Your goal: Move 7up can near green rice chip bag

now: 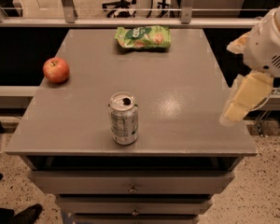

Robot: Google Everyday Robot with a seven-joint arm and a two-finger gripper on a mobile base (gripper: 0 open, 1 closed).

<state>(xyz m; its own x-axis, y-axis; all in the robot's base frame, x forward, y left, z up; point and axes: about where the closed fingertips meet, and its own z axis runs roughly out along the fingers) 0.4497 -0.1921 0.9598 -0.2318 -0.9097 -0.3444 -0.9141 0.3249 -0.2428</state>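
Note:
The 7up can (pixel 124 119) stands upright near the front middle of the grey table (pixel 177 87), its top opened. The green rice chip bag (pixel 143 37) lies flat at the far edge of the table, well behind the can. My gripper (pixel 233 111) hangs at the table's right edge, pointing down and to the left. It is to the right of the can, far apart from it, and holds nothing that I can see.
A red apple (pixel 56 70) sits at the table's left side. The table top sits on a drawer cabinet (pixel 130 188). A metal railing (pixel 130 21) runs behind the table. Speckled floor lies in front and to the right.

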